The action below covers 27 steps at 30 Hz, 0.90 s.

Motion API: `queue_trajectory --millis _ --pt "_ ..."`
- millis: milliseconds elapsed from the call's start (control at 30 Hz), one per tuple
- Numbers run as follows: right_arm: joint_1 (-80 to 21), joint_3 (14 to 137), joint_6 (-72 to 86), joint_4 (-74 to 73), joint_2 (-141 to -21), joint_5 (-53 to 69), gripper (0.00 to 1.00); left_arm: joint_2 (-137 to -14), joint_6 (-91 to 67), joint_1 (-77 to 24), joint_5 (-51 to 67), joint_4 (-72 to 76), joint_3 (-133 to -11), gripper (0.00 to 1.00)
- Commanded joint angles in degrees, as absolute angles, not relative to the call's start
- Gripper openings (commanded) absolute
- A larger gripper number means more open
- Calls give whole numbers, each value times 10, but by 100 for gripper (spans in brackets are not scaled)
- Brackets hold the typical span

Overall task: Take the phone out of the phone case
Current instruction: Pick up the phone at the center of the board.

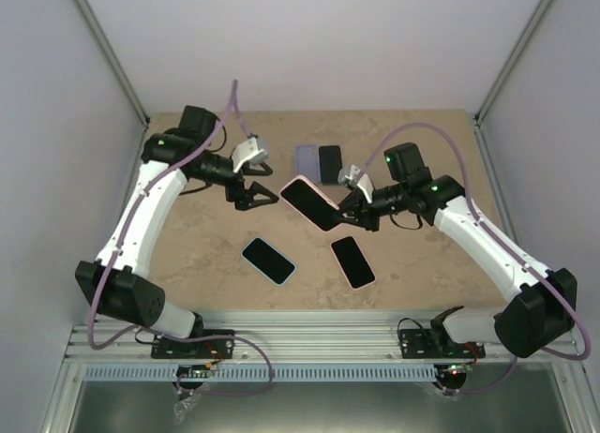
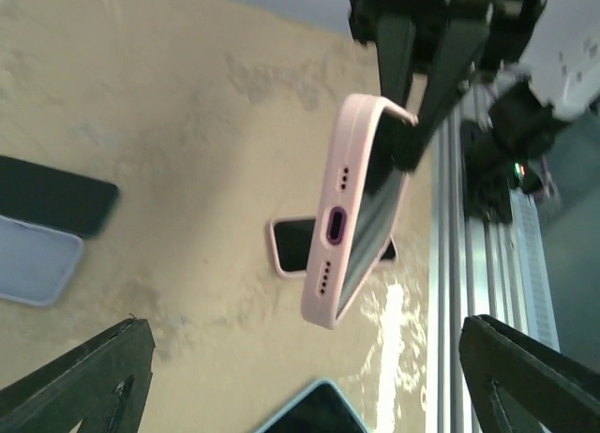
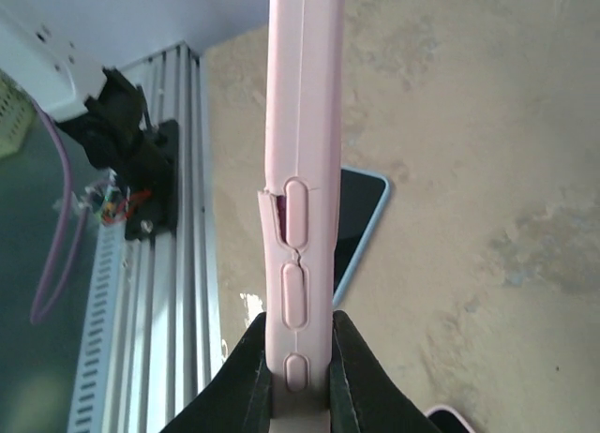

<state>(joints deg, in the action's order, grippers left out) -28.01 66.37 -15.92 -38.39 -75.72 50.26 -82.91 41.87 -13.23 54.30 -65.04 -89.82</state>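
Observation:
A phone in a pink case [image 1: 310, 203] hangs in the air over the table's middle, screen up. My right gripper [image 1: 353, 208] is shut on its right end. In the right wrist view the case [image 3: 302, 152] stands edge-on between my fingers [image 3: 251, 381], and its rim gapes beside the upper side button. In the left wrist view the case's port end [image 2: 349, 217] faces the camera. My left gripper [image 1: 260, 195] is open and empty just left of the phone, its fingers [image 2: 89, 386] wide apart and not touching it.
On the tan table lie a blue-cased phone [image 1: 269, 260], a second pink-cased phone [image 1: 352, 261], and at the back a lavender case [image 1: 307, 158] beside a dark phone [image 1: 330, 163]. An aluminium rail [image 1: 309, 344] runs along the near edge.

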Motion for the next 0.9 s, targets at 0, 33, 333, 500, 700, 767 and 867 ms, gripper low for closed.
queue_trajectory --millis 0,33,333,500,700,767,867 --pt "-303 671 -248 -428 -746 448 1 -853 559 -171 492 -784 -923 90" --pt "-311 671 -257 -434 -748 431 0 -855 554 -178 486 -778 -920 89" --pt "-362 678 -306 -474 -764 357 1 -880 544 -227 462 -759 -918 79" --pt "-375 684 -313 -485 -776 359 1 -882 535 -264 432 -741 -900 74" --pt "-385 690 -309 -487 -784 361 1 -890 546 -274 417 -746 -905 65" --pt "-385 698 -308 -491 -789 367 1 -896 558 -284 412 -758 -899 60" --pt "-385 706 -307 -494 -795 374 1 -898 571 -296 400 -765 -885 51"
